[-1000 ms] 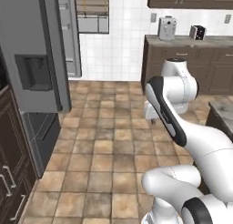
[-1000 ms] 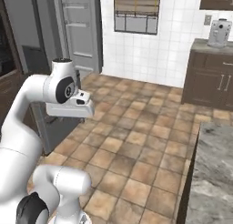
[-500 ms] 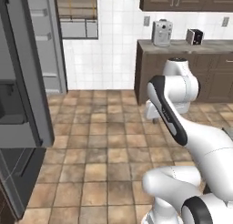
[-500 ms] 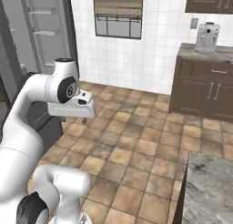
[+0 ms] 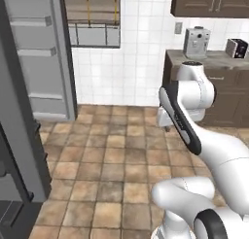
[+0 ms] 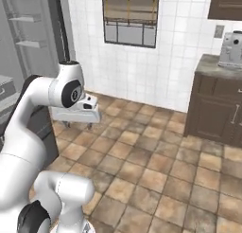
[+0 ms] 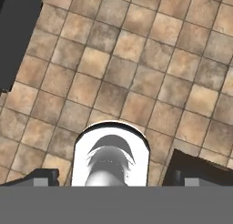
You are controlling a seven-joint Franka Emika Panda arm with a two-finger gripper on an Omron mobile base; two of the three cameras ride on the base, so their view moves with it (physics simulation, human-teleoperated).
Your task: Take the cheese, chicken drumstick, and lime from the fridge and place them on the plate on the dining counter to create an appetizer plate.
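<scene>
Fridge (image 5: 29, 73) is sitting tall and grey at the left of my left base view, its pale grey inner shelves and door bins showing, so the door is standing open. I am taking that fridge as my landmark. To its right a white tiled wall (image 5: 131, 63) is running back, with a dark framed panel (image 5: 92, 19) set into it just beside the fridge. Farther right from the fridge, a dark brown cabinet counter (image 5: 214, 87) is carrying a silver boxy coffee machine (image 5: 196, 42) and a small toaster (image 5: 237, 48). Brown tiled floor (image 5: 112, 165) is spreading out between the fridge and that counter.

I am holding the white arm's two-finger gripper (image 6: 78, 124) high above the floor, well apart from the fridge, pointing down. In the hand view the dark fingertips (image 7: 41, 176) are standing wide apart with nothing held between them, only a white rounded part of my own body and floor tiles showing below. I cannot tell what is lying on the fridge shelves.
</scene>
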